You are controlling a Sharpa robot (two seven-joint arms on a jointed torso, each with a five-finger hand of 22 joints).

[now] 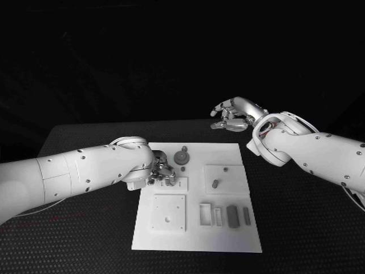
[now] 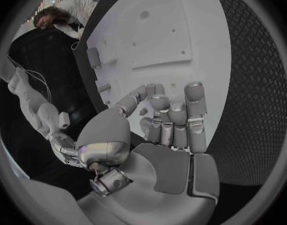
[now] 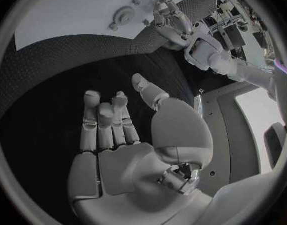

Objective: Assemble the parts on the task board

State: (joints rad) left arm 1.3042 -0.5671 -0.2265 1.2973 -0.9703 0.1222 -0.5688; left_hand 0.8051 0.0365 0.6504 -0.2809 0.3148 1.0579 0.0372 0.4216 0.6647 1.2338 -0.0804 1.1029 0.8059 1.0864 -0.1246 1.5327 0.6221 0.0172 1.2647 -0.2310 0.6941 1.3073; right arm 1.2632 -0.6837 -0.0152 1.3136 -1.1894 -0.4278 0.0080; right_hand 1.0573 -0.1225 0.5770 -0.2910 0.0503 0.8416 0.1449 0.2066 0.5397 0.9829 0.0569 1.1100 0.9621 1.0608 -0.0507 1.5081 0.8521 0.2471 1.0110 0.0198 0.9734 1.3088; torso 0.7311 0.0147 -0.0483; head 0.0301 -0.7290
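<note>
My left hand (image 1: 159, 170) sits at the task board (image 1: 232, 240)'s left edge, fingers curled down over the small parts (image 1: 176, 181) by the upper-left plate; I cannot tell whether they pinch one. My right hand (image 1: 234, 116) hangs over bare table beyond the board's far edge, fingers loosely apart and holding nothing. I judge the left far nearer the work: the round part (image 1: 182, 154) lies just beyond its fingertips, toward the board's far edge.

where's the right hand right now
In the head view the right hand hangs over the black table just beyond the task board's far right corner, fingers apart, holding nothing.
</note>
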